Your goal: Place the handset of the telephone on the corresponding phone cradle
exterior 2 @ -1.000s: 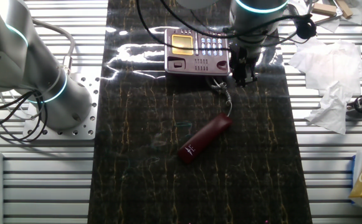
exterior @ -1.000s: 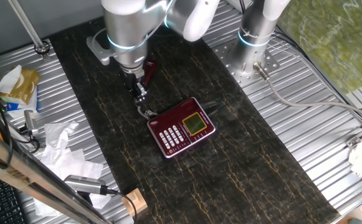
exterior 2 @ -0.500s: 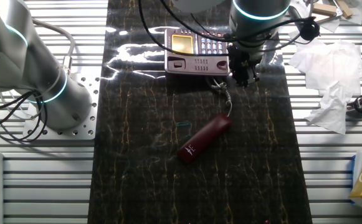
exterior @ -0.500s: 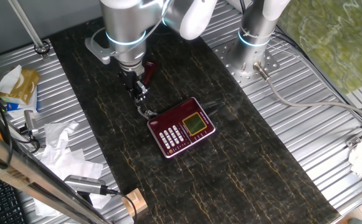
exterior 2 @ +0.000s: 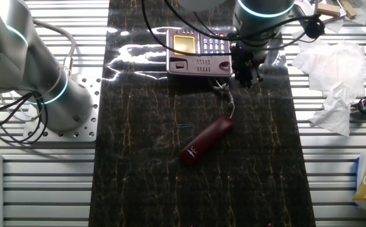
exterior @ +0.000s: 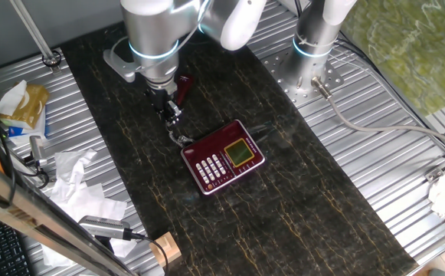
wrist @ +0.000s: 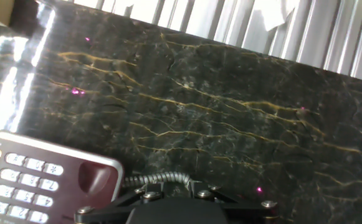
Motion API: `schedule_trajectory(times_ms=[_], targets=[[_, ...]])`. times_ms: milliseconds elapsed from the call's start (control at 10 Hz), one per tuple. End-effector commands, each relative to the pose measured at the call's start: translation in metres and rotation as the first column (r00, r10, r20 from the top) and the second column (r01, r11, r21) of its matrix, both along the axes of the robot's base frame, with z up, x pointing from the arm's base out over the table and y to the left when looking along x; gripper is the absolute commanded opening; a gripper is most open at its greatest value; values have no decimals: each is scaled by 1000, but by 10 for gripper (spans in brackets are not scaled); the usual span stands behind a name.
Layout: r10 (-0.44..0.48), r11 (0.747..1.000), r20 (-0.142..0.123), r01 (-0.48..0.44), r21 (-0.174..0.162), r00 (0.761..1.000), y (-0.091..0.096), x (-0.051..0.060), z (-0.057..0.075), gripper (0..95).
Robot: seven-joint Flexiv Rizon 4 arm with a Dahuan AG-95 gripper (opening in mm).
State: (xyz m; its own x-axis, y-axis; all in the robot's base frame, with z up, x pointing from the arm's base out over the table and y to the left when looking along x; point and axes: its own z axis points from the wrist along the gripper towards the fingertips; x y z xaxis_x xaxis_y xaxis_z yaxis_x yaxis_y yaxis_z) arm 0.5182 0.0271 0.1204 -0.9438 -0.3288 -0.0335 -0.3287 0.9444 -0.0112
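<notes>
- Your handset [exterior 2: 207,139] is lying flat on the dark marble-look mat [exterior 2: 138,176], tilted diagonally, well apart from the telephone [exterior 2: 198,52]. Nothing is touching it except its own cord.
- In the one fixed view you only get a sliver of the handset [exterior: 183,86] poking out behind the arm, so go by the other fixed view for where it sits.
- The curly cord [exterior 2: 227,96] runs from the handset's upper end up to the edge of the telephone [exterior: 223,157]; in the hand view you can see the coil [wrist: 159,181] right beside the base's corner [wrist: 40,180].
- The phone cradle [exterior 2: 200,64] is the recessed strip on the base's edge facing the handset, and it's got nothing in it.
- Your gripper [exterior 2: 246,79] hovers just beside the corner of the base, above where the cord starts, not down at the handset. It has hold of nothing that you can see.
- How wide the claw is parted, honestly can't tell: the fingers look like one dark clump in both fixed views [exterior: 171,115], and the hand view only shows the black gripper body at the bottom edge.
- Crumpled white paper [exterior 2: 331,85] sits off the mat on the ribbed metal table [exterior 2: 38,189].
</notes>
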Motion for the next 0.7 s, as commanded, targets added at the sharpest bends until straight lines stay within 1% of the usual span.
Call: schedule_trajectory(times_ms=[100,200,300,400,500,600,700], targets=[[-18,1000,2,18,22,1000,0,0,0,190],[-33,997,4,33,70,999,0,0,0,380],[-37,995,5,37,91,999,1,0,-1,570],[-60,992,3,60,113,998,4,-1,-6,570],[-74,991,9,72,114,997,7,-3,-13,570],[-81,990,7,80,114,997,9,-8,-18,760],[-93,990,5,92,110,996,11,-15,-21,760]])
